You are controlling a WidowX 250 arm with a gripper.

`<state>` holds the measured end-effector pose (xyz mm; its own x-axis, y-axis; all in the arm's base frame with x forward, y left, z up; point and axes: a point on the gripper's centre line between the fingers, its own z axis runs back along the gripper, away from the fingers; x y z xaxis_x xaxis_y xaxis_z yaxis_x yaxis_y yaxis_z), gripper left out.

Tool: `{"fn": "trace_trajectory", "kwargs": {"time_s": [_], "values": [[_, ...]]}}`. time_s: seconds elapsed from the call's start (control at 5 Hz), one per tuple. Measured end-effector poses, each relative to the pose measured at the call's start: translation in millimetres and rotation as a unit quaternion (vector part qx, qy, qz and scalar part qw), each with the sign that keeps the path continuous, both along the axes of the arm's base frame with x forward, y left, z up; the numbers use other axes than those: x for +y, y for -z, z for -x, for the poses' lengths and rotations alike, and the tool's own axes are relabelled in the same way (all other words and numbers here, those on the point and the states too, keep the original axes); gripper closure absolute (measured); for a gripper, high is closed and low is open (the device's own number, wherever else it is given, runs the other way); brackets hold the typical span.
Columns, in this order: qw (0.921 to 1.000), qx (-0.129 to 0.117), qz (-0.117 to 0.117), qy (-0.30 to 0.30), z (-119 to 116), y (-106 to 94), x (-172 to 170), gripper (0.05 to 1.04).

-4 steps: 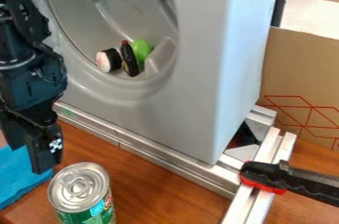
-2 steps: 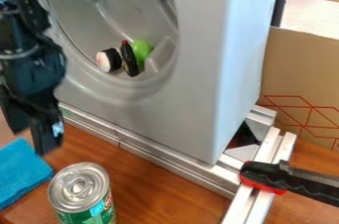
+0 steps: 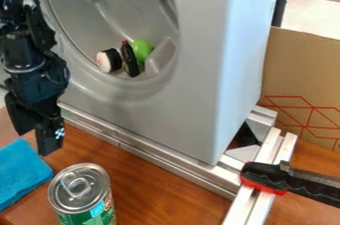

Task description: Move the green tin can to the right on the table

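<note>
Blue cloth (image 3: 23,173) lies on the wooden bench (image 3: 156,186), near and below the gripper (image 3: 35,142). Jaws: parted partway, holding nothing. Ring-pull can (image 3: 78,187): upright beside the cloth. Grey machine housing (image 3: 199,69): behind, on metal rails (image 3: 152,156).

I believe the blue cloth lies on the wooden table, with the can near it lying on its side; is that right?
Not quite: the camera view shows the can standing upright. The blue cloth does lie on the wooden table, near the can.
</note>
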<state>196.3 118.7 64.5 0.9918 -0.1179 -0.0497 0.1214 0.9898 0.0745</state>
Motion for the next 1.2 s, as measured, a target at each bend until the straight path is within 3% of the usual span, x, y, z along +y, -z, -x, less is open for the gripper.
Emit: {"fn": "trace_trajectory", "kwargs": {"time_s": [0.4, 0.6, 0.8, 1.0, 1.2], "values": [[0.9998, 0.011, -0.013, 0.007, 2, 4.4, 6, 0.083], [0.9993, 0.01, -0.035, -0.003, 3, 7.0, 14, 0.083], [0.9994, 0.017, -0.03, 0.004, 12, 17.7, 9, 0.083], [0.9996, 0.027, -0.011, 0.007, 26, 40.1, 5, 0.083], [0.999, 0.038, 0.016, 0.015, 36, 48.2, -9, 0.083]]}}
